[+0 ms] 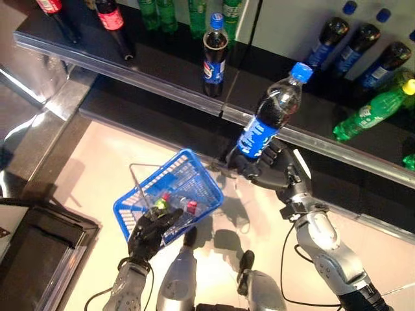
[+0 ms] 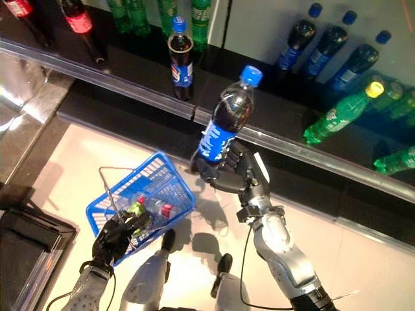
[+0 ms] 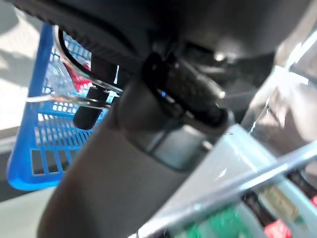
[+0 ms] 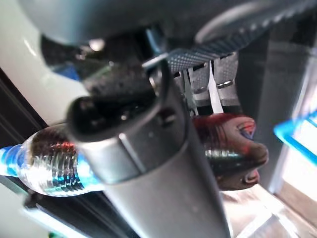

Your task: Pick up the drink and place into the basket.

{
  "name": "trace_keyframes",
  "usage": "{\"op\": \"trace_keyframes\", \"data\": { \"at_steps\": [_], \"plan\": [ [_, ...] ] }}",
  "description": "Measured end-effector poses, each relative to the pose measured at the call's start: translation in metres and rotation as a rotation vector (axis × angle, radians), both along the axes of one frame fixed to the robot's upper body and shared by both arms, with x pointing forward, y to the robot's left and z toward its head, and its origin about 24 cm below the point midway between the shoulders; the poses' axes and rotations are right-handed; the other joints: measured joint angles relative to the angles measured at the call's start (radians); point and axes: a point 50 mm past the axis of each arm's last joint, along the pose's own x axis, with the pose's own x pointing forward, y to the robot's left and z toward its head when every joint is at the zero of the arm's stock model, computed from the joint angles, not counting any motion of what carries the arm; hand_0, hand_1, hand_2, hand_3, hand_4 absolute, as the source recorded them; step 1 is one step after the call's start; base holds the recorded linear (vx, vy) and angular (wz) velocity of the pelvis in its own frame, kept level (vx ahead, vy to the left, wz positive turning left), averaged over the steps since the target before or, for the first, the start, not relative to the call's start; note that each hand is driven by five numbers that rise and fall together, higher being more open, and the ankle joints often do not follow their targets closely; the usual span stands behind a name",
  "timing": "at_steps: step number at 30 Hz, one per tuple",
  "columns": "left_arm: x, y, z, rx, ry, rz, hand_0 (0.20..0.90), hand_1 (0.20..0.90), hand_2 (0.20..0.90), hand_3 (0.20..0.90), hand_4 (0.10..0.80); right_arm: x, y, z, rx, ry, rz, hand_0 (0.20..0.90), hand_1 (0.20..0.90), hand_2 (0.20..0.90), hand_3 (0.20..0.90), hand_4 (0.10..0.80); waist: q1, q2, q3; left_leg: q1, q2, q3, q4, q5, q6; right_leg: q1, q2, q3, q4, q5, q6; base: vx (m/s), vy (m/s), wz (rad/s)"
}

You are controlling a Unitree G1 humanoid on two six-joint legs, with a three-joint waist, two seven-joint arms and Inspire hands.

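Note:
My right hand (image 1: 269, 165) is shut on a dark cola bottle (image 1: 272, 113) with a blue cap and blue label, holding it tilted in the air in front of the shelf edge; the bottle also shows in the right wrist view (image 4: 59, 158). My left hand (image 1: 150, 228) is shut on the thin wire handles of the blue basket (image 1: 178, 175), which hangs low at the left, to the left of and below the bottle. Inside the basket lie drinks with red caps, one with a green label (image 1: 175, 204). The basket also shows in the left wrist view (image 3: 47, 124).
A dark shelf (image 1: 162, 71) runs across the back with a metal front rail (image 1: 311, 139). On it stand a cola bottle (image 1: 214, 55), red-labelled bottles (image 1: 110, 19), green bottles (image 1: 369, 113) and blue-capped dark bottles (image 1: 363, 48). A dark shelf unit stands at the lower left.

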Motion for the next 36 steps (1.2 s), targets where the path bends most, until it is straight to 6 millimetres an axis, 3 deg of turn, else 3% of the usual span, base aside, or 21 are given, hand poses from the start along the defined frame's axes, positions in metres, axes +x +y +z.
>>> {"op": "trace_keyframes", "data": {
  "at_steps": [7, 12, 18, 27, 36],
  "plan": [
    [0.001, -0.005, 0.019, 0.021, -0.057, -0.135, 0.3, 0.3, 0.3, 0.2, 0.1, -0.003, 0.007, -0.006, -0.053, 0.012, -0.013, 0.3, 0.3, 0.3, 0.2, 0.1, 0.033, 0.013, 0.0, -0.002, -0.014, -0.049, -0.001, 0.002, -0.004, 0.027, -0.002, -0.026, -0.001, -0.022, 0.003, -0.015, -0.002, 0.22],
    [0.002, -0.002, 0.025, 0.047, -0.055, -0.189, 0.3, 0.3, 0.3, 0.2, 0.1, 0.003, 0.01, 0.002, -0.033, -0.011, -0.072, 0.3, 0.3, 0.3, 0.2, 0.1, 0.062, 0.015, 0.001, -0.017, -0.02, -0.076, 0.0, 0.005, -0.008, 0.03, -0.002, -0.05, -0.002, -0.027, 0.003, 0.01, -0.006, 0.17],
    [0.002, 0.003, 0.027, 0.085, -0.042, -0.261, 0.3, 0.3, 0.3, 0.2, 0.1, 0.012, 0.028, 0.007, -0.013, -0.023, -0.051, 0.3, 0.3, 0.3, 0.2, 0.1, 0.095, 0.015, 0.001, -0.015, -0.028, -0.109, 0.0, 0.008, -0.012, 0.05, -0.001, -0.054, -0.004, -0.042, 0.005, 0.023, -0.005, 0.19],
    [0.004, -0.002, 0.042, 0.092, -0.092, -0.372, 0.3, 0.3, 0.3, 0.2, 0.1, 0.022, 0.052, -0.04, -0.036, 0.181, -0.057, 0.3, 0.3, 0.3, 0.2, 0.1, 0.153, 0.016, 0.002, -0.02, -0.038, -0.152, 0.0, 0.012, -0.015, 0.063, -0.005, -0.083, 0.008, -0.056, 0.007, -0.012, -0.002, 0.14],
    [0.022, -0.019, 0.056, 0.086, -0.158, -0.509, 0.3, 0.3, 0.3, 0.2, 0.1, 0.023, 0.065, -0.066, -0.134, 0.267, -0.057, 0.3, 0.3, 0.3, 0.2, 0.1, 0.158, 0.019, 0.003, -0.028, -0.052, -0.172, 0.001, 0.018, -0.016, 0.061, -0.011, -0.104, 0.015, -0.062, 0.009, 0.012, 0.009, 0.06]
  ]
}}
